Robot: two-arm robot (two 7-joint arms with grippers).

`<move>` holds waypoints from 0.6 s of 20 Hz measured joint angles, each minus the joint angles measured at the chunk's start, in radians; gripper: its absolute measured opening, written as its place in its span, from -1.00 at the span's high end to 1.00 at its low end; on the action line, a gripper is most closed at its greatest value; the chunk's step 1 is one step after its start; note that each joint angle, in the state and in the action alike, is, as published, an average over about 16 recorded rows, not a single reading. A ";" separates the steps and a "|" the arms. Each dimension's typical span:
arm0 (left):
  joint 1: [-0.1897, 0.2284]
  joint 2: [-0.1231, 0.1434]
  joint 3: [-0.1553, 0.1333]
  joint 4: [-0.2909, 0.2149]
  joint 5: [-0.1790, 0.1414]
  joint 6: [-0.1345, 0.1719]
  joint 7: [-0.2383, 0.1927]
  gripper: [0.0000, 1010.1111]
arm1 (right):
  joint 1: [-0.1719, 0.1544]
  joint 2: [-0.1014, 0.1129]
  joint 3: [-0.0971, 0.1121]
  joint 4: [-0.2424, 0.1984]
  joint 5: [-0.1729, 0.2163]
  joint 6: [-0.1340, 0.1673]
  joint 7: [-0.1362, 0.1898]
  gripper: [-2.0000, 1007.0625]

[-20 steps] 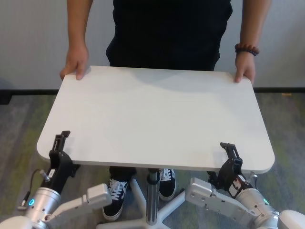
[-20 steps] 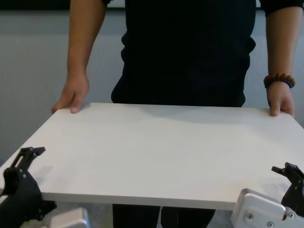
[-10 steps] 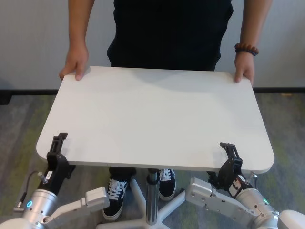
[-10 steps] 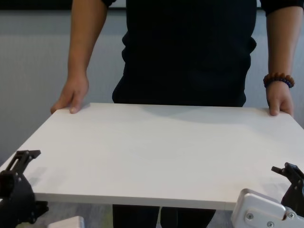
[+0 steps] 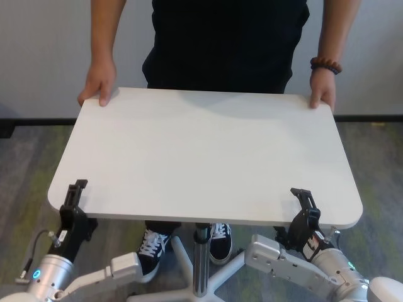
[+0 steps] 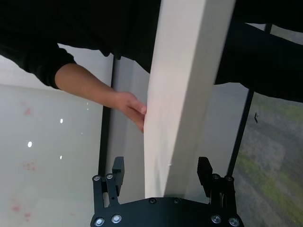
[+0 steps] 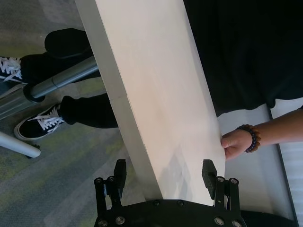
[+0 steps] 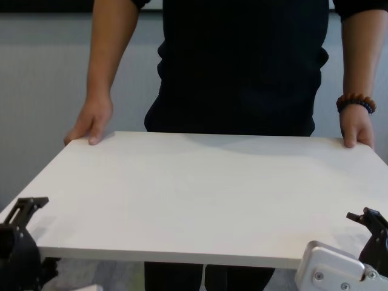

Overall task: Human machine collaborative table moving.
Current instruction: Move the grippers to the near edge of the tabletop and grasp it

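The table (image 5: 201, 151) has a white top whose far corners the human (image 5: 227, 44) holds, one hand (image 5: 99, 85) on each side. My left gripper (image 5: 75, 199) is at the near left corner. In the left wrist view its jaws straddle the table's edge (image 6: 175, 123), open, with a gap on both sides. My right gripper (image 5: 304, 202) is at the near edge towards the right corner. It is open too, with the tabletop (image 7: 156, 109) passing between its fingers (image 7: 207, 172) without touching them. The lower fingers are hidden under the top in the head view.
The grey centre pole (image 5: 200, 248) and white base legs (image 5: 230, 270) stand under the top between my arms. The human's black shoes (image 5: 151, 251) are beside the pole. Grey carpet (image 5: 25, 163) lies around, and a pale wall (image 5: 44, 50) is behind the human.
My left gripper has drawn back towards me and slightly outwards along the near left corner, so less of the top lies between its fingers. The right gripper, the table and the human stay put.
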 joint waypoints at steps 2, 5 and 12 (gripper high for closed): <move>0.002 -0.001 -0.001 0.002 0.004 -0.002 0.000 -0.98 | 0.000 0.000 0.000 0.000 0.000 0.000 0.000 -0.99; 0.005 -0.001 -0.002 0.004 0.008 -0.005 0.000 -0.98 | 0.000 0.000 0.000 0.000 0.000 0.000 0.000 -0.99; 0.008 -0.002 -0.002 0.006 0.011 -0.008 0.001 -0.98 | 0.000 0.000 0.000 0.000 0.000 0.000 0.000 -0.99</move>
